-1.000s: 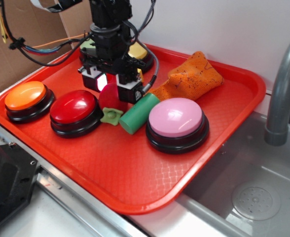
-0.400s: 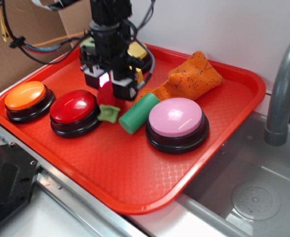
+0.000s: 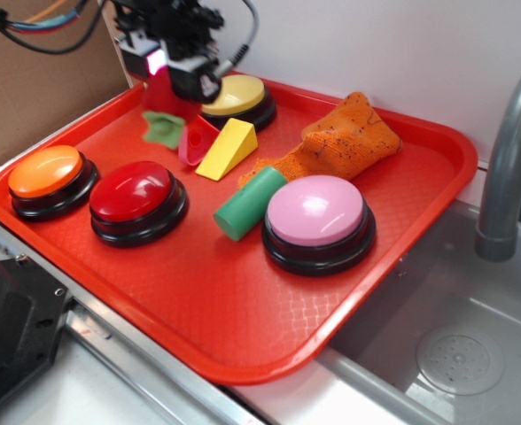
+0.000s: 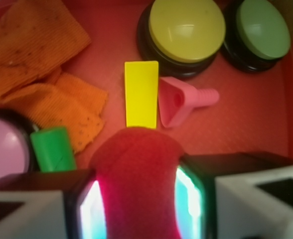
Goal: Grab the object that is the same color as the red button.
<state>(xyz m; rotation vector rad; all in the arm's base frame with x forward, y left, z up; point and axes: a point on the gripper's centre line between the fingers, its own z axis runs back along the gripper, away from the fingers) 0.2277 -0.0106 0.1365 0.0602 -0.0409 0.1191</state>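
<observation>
- Since a second ago, your gripper (image 3: 166, 78) has risen from between the red button (image 3: 138, 197) and the green cylinder (image 3: 249, 203), nearly straight up, taking the strawberry toy (image 3: 161, 99) with it.
- Exterior view: the jaws are clamped on the strawberry toy. You see its dark-red body between the fingers and its green leafy base hanging below, clear of the tray surface.
- Exterior view: the move has uncovered a yellow wedge (image 3: 229, 147) and a pink plastic piece (image 3: 195, 142), lying side by side just in front of the yellow button (image 3: 236, 96).
- Exterior view: on the red tray (image 3: 243, 310), the red button sits between the orange button (image 3: 48, 175) and the green cylinder. The pink button (image 3: 317, 218) is just beside the cylinder, with an orange cloth (image 3: 342, 135) behind it.
- Wrist view: the fuzzy red toy (image 4: 135, 184) fills the gap between the two fingers (image 4: 86, 209), pressed on both sides; the pads glow at the contact.
- Wrist view: below you lie the yellow wedge (image 4: 141, 92) and pink piece (image 4: 182, 101), touching. Beyond them are the yellow button (image 4: 186, 29) and a green button (image 4: 262, 30).
- Wrist view: the orange cloth (image 4: 37, 74) is on the left, with the green cylinder (image 4: 53, 148) and the pink button's edge (image 4: 2, 149) beside it.
</observation>
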